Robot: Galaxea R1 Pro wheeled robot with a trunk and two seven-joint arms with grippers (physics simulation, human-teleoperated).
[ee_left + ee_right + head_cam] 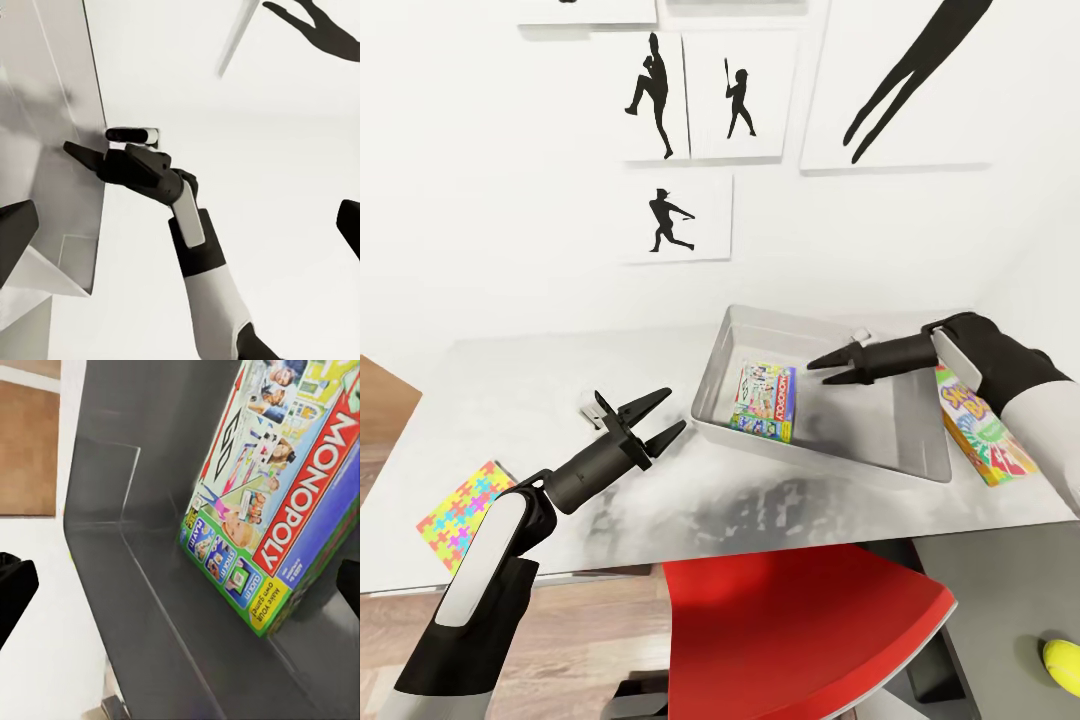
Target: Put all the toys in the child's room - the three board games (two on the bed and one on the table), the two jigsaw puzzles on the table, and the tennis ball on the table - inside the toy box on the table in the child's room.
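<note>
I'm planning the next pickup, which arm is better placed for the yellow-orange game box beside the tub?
Right, probably. The right gripper hangs open over the toy box, and the yellow-orange game box lies just beyond that rim under the right arm. The left gripper sits across the tub.

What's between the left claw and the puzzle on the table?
Nothing. In the head view, only bare table lies between the left claw and the puzzle.

A white wall (480, 200) carries white panels with black baseball-player silhouettes (653, 95) (three full, two cropped). A red chair (800, 630) stands below, on wood-plank floor (590, 625).
</note>
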